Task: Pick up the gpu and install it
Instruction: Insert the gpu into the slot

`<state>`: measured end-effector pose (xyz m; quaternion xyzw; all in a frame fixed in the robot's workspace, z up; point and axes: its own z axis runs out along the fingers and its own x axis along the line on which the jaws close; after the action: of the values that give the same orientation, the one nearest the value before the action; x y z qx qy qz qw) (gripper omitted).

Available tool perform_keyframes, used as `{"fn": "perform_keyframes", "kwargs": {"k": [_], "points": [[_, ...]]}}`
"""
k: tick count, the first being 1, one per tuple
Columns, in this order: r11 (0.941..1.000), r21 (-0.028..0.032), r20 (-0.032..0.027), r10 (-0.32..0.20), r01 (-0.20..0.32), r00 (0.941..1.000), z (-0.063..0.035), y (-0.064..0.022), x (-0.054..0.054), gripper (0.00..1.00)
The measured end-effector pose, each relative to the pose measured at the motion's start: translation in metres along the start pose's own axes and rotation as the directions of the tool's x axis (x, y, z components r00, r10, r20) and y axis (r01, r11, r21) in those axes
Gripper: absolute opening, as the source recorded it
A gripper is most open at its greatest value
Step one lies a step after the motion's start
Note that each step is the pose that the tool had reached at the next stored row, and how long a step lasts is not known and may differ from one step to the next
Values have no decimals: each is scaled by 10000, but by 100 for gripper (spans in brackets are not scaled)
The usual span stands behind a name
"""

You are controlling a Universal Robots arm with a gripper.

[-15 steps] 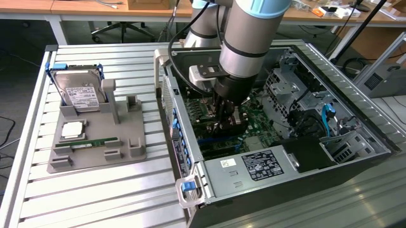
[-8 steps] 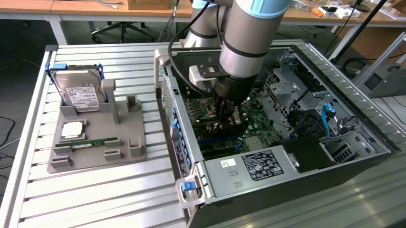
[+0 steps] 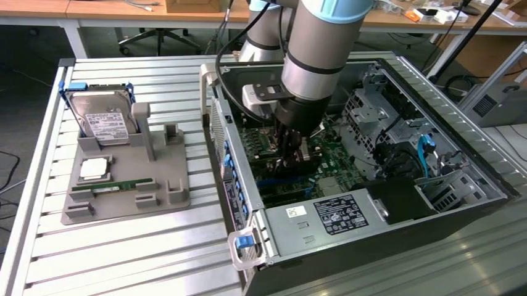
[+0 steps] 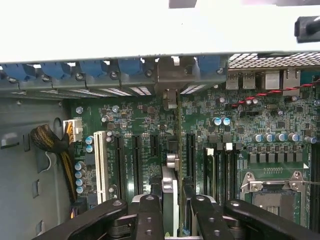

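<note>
In the exterior view, the arm (image 3: 317, 49) is being reached down from the top centre of the frame into the open computer case (image 3: 461, 185), which is lying on its side across the right half of the frame. The end effector (image 3: 295, 154) is being held low over the green motherboard (image 3: 329, 161), near the middle of the frame.

In the wrist view, the end effector (image 4: 172, 212) is seen at the bottom centre, with its black fingers (image 4: 149, 215) partly closed on the gpu (image 4: 170, 187). The gpu is being gripped edge-on between them, so that it is shown as a thin vertical strip with a silvery edge, running up the middle of the frame among the dark expansion slots (image 4: 136, 160) of the motherboard (image 4: 235, 130). Its far end is being lined up with the metal bracket (image 4: 172, 75) at the case's rear wall, between the blue slot clips (image 4: 130, 66). Whether the card is fully seated in a slot cannot be told.

At the left of the exterior view, a grey holder tray (image 3: 132, 185) is resting on the slatted metal bench (image 3: 123, 246). A hard drive (image 3: 105, 120) with a white label is being held upright at the tray's upper end, and a green RAM stick (image 3: 120, 185) is lying flat lower down on the tray. These are well apart from the end effector.
</note>
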<state>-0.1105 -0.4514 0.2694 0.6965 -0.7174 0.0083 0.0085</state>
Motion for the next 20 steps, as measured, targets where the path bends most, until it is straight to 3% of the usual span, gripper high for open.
{"fn": "perform_keyframes", "kwargs": {"k": [20], "points": [[10000,-1,-2,10,-10,10000,63,1,-5,27]]}}
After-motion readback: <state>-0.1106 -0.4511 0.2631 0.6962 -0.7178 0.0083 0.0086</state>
